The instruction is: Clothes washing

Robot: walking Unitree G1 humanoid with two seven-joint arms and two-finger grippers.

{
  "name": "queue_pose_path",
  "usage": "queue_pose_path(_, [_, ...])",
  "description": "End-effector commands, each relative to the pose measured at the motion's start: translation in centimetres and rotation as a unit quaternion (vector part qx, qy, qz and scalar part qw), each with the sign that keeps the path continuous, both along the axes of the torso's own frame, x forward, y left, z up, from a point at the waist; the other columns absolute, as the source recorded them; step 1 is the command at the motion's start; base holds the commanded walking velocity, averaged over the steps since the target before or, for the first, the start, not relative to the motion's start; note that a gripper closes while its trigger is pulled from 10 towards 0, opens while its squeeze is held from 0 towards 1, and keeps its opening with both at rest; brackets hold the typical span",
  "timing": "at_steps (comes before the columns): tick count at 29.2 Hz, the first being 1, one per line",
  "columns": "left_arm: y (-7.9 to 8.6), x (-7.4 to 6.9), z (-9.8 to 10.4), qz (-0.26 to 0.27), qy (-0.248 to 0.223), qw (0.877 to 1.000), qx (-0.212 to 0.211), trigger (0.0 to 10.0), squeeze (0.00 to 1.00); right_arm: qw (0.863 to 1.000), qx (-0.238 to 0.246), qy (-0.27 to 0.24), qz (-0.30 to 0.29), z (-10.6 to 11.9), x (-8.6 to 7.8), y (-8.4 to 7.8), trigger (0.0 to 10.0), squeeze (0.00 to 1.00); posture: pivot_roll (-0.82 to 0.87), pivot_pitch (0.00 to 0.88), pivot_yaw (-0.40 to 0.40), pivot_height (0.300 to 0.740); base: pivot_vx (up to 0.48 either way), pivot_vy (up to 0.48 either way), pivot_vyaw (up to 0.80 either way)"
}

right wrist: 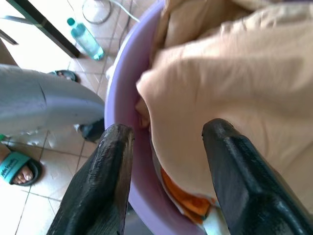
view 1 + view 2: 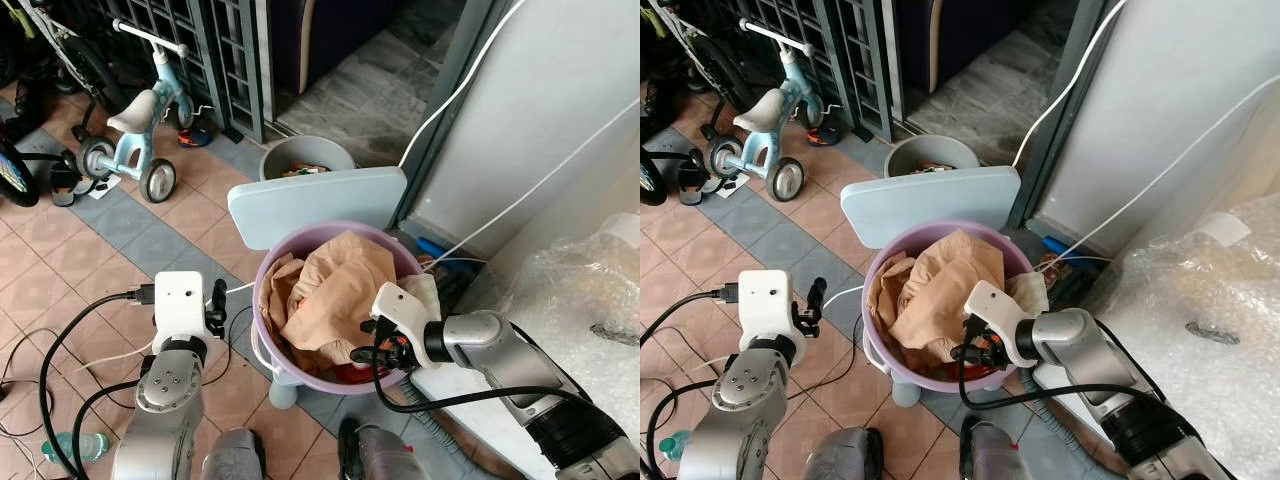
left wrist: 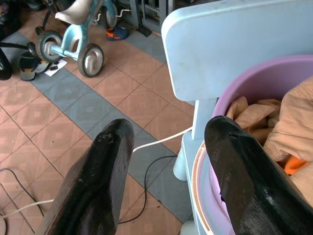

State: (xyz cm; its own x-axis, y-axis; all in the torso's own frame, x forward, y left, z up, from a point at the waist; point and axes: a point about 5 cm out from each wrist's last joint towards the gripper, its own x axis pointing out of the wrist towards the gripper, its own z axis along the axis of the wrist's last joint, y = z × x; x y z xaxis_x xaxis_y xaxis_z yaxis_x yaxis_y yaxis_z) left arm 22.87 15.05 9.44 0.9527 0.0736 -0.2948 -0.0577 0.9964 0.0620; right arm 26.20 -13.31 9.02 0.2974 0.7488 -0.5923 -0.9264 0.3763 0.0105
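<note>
Terracotta and grey floor tiles (image 2: 60, 280) cover the ground, with black and white cables (image 2: 60, 350) looping across them. Metal grating stands at the back, and a pale blue child's balance bike (image 2: 140, 120) is parked in front of it. A grey bucket (image 2: 300, 155) sits behind a light blue plastic chair (image 2: 315, 200).

Round lilac plastic basin (image 2: 272, 350) rests on the chair seat, its mouth facing up. It is heaped with crumpled beige cloth (image 2: 335, 290), soft and creased, with an orange piece (image 1: 188, 196) showing beneath at the near rim. The pile's long axis runs roughly from the chair back toward the robot.

Right tool (image 2: 385, 352) is at the basin's near right rim. In the right wrist view its two glossy black fingers (image 1: 105, 181) are spread apart: one lies outside the lilac wall and the other over the beige cloth, with nothing clamped between them.

Left tool (image 2: 216, 305) hangs just left of the basin. Its fingers (image 3: 102, 176) are released and parted, one beside the basin rim, gripping nothing.

Crinkled bubble wrap (image 2: 580, 290) lies on the right. A green-capped plastic bottle (image 2: 70, 447) lies on the floor at the lower left.
</note>
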Motion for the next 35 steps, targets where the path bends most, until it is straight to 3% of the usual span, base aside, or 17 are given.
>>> queue_pose_path(1, [-0.3, 0.0, -0.4, -0.009, 0.01, 1.0, -0.004, 10.0, 0.0, 0.999, 0.045, -0.016, 0.023, 2.0, 0.1, 0.2, 10.0, 1.0, 0.08, 0.176, -0.014, 0.74, 0.0, 0.0, 0.0])
queue_pose_path(2, [-0.3, 0.0, -0.4, -0.009, 0.01, 1.0, -0.004, 10.0, 0.0, 0.999, 0.045, -0.016, 0.023, 2.0, 0.1, 0.2, 10.0, 1.0, 0.08, 0.176, -0.014, 0.74, 0.0, 0.0, 0.0])
queue_pose_path(4, [-0.5, 0.3, -0.4, -0.012, 0.009, 1.0, -0.006, 10.0, 0.0, 0.992, 0.107, -0.052, -0.049, 3.8, 2.0, 0.2, 10.0, 1.0, 0.07, 0.167, -0.007, 0.74, 0.0, 0.0, 0.0])
queue_pose_path(6, [-0.7, 0.4, -0.3, -0.014, 0.007, 1.0, -0.007, 10.0, 0.0, 0.982, 0.106, -0.107, -0.111, 4.2, 3.8, 0.0, 10.0, 1.0, 0.08, 0.169, -0.007, 0.74, 0.0, 0.0, 0.0])
queue_pose_path(10, [-0.9, 0.3, -0.1, -0.016, 0.005, 1.0, -0.009, 10.0, 0.0, 0.961, 0.099, -0.148, -0.21, 3.7, 6.0, 0.5, 10.0, 1.0, 0.1, 0.192, -0.013, 0.74, 0.0, 0.0, 0.0])
queue_pose_path(13, [-0.9, -0.3, 0.2, -0.015, 0.005, 1.0, -0.008, 10.0, 0.0, 0.953, 0.054, -0.149, -0.257, 2.0, 6.8, 1.0, 10.0, 1.0, 0.12, 0.213, -0.022, 0.74, 0.0, 0.0, 0.0])
queue_pose_path(19, [-0.8, -2.0, 0.4, -0.005, 0.018, 1.0, -0.012, 10.0, 0.0, 0.944, 0.015, -0.126, -0.305, -0.5, 7.7, 2.5, 10.0, 1.0, 0.16, 0.274, -0.042, 0.74, 0.0, 0.0, 0.0])
queue_pose_path(21, [-0.8, -2.8, 0.7, 0.002, 0.02, 1.0, -0.013, 10.0, 0.0, 0.933, 0.004, -0.122, -0.339, -1.2, 8.1, 2.3, 10.0, 1.0, 0.19, 0.305, -0.053, 0.74, 0.0, 0.0, 0.0])
queue_pose_path(23, [-0.8, -3.2, 0.9, 0.005, 0.022, 1.0, -0.015, 10.0, 0.0, 0.931, 0.004, -0.114, -0.348, -1.6, 8.1, 2.3, 10.0, 1.0, 0.2, 0.316, -0.055, 0.74, 0.0, 0.0, 0.0])
queue_pose_path(24, [-0.7, -3.6, 1.0, 0.01, 0.026, 0.999, -0.018, 10.0, 0.0, 0.929, -0.01, -0.105, -0.355, -2.3, 8.1, 2.2, 10.0, 0.69, 0.2, 0.333, -0.062, 0.74, 0.0, 0.0, 0.0])
queue_pose_path(26, [-0.7, -4.0, 1.1, 0.012, 0.028, 0.999, -0.018, 10.0, 0.0, 0.928, -0.016, -0.101, -0.357, -2.7, 8.0, 2.2, 10.0, 0.69, 0.2, 0.337, -0.063, 0.74, 0.0, 0.0, 0.0])
queue_pose_path(27, [-0.7, -4.2, 1.1, 0.014, 0.031, 0.999, -0.019, 10.0, 0.0, 0.929, -0.013, -0.09, -0.358, -3.0, 7.8, 2.3, 10.0, 0.0, 0.2, 0.347, -0.065, 0.74, 0.0, 0.0, 0.0])
queue_pose_path(29, [-0.6, -4.5, 1.1, 0.016, 0.035, 0.999, -0.02, 10.0, 0.0, 0.931, -0.009, -0.073, -0.359, -3.5, 7.6, 2.5, 10.0, 0.0, 0.2, 0.354, -0.065, 0.74, 0.0, 0.0, 0.0])
queue_pose_path(30, [-0.6, -4.6, 1.1, 0.018, 0.037, 0.999, -0.021, 10.0, 0.0, 0.932, -0.01, -0.066, -0.356, -3.7, 7.5, 2.6, 9.5, 0.0, 0.2, 0.356, -0.065, 0.74, 0.0, 0.0, 0.0])
queue_pose_path(31, [-0.6, -4.7, 1.1, 0.018, 0.039, 0.999, -0.021, 10.0, 0.0, 0.933, -0.005, -0.057, -0.355, -3.9, 7.4, 2.8, 0.0, 0.0, 0.2, 0.358, -0.067, 0.74, 0.0, 0.0, 0.0])
queue_pose_path(35, [-0.8, -4.8, 1.0, 0.016, 0.045, 0.999, -0.023, 10.0, 0.0, 0.926, 0.029, -0.031, -0.376, -4.3, 7.3, 3.1, 0.0, 0.0, 0.2, 0.362, -0.069, 0.74, 0.0, 0.0, 0.0])
